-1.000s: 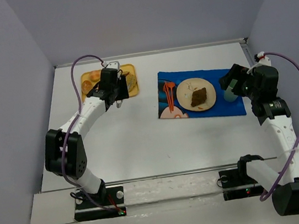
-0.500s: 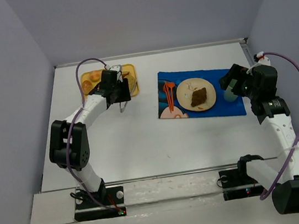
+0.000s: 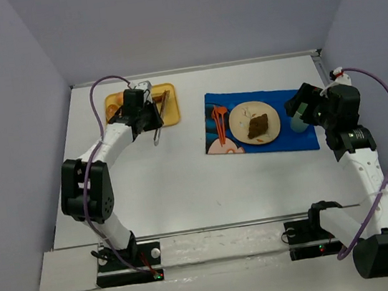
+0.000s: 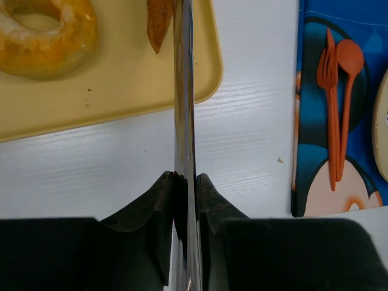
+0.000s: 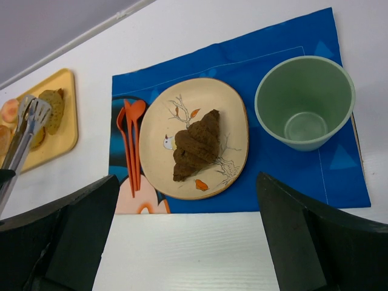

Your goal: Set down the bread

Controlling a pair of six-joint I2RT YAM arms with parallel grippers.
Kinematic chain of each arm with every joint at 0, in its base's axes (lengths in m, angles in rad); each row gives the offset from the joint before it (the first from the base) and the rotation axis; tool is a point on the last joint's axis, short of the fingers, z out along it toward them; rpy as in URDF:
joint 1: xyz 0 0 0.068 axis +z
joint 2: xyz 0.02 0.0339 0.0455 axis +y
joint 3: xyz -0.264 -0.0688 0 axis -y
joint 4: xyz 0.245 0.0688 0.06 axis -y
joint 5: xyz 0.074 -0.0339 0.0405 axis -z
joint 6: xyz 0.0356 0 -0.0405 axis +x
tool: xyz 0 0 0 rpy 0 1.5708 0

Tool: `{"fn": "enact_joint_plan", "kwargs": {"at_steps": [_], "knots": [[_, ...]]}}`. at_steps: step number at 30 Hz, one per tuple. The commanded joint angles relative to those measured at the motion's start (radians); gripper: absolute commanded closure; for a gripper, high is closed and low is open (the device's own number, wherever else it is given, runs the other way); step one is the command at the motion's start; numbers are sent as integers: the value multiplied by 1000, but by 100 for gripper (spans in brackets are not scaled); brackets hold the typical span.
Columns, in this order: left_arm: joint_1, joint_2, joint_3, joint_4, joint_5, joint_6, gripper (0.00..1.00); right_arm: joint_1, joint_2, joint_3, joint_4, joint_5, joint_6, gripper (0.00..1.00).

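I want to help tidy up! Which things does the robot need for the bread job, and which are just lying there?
For the job: left pincer, tongs, bread piece, yellow tray, plate, croissant.
Just lying about: green cup, orange fork, orange spoon, blue placemat.

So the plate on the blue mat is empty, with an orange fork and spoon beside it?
Not empty: the right wrist view shows a dark croissant on the plate. The orange fork and spoon do lie beside it.
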Motion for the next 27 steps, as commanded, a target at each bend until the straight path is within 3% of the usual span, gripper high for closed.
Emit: {"fn": "enact_joint_plan", "kwargs": {"at_steps": [1,10,14,17,21,27], "knots": [[6,-141,-4,39,52,-19,81,-6,-29,7,20,8,-4,0],[-25,-296,-77,85,119,-46,81,-6,-41,5,20,5,-2,0],[-109,-313,-93,94,144,-60,81,-6,-41,7,18,2,-2,0],[-256,-292,-84,95,142,-57,81,-6,-46,5,18,2,-2,0],[-352,-257,-71,103,156,-75,80,-6,-54,1,18,1,-2,0],[-422,-188,-60,118,201,-103,74,-6,-52,1,18,1,-1,0]]}}
